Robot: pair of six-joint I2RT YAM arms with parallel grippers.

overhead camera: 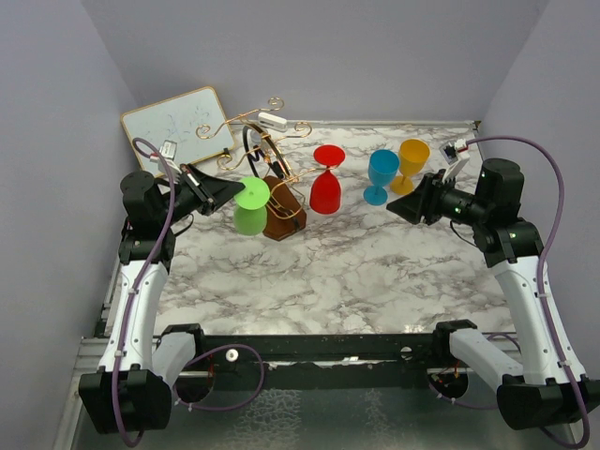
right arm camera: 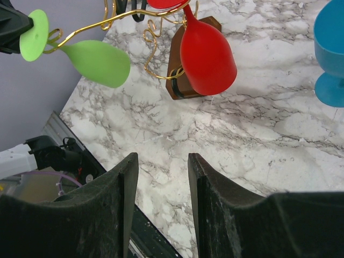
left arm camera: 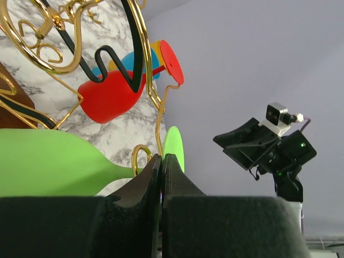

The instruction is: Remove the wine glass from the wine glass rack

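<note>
Toward the table's back-left corner: the wine glass rack (overhead camera: 281, 214) stands on its brown wooden block, gold wire arms curling up and out, just in front of a tilted white board (overhead camera: 178, 122).
Green wine glass (overhead camera: 250, 208): hangs tilted from a hooked arm on the rack's left side, stem in the hook, foot up toward the left arm, bowl slanting down over the marble table (overhead camera: 356, 281).
Red wine glass (overhead camera: 326, 187): hangs upside down on the rack's right side, bowl beside the wooden block.
Left gripper (left arm camera: 162, 158): fingers pressed together, tips right at the green glass's foot (whether the rim is nipped between them, I cannot tell).
Right gripper (right arm camera: 161, 166): fingers parted about halfway with nothing between them, held above the table's right side and pointing toward the rack.
Blue glass (overhead camera: 382, 173) and yellow glass (overhead camera: 411, 161): upright, just beside each other near the back edge, close to the right gripper.
</note>
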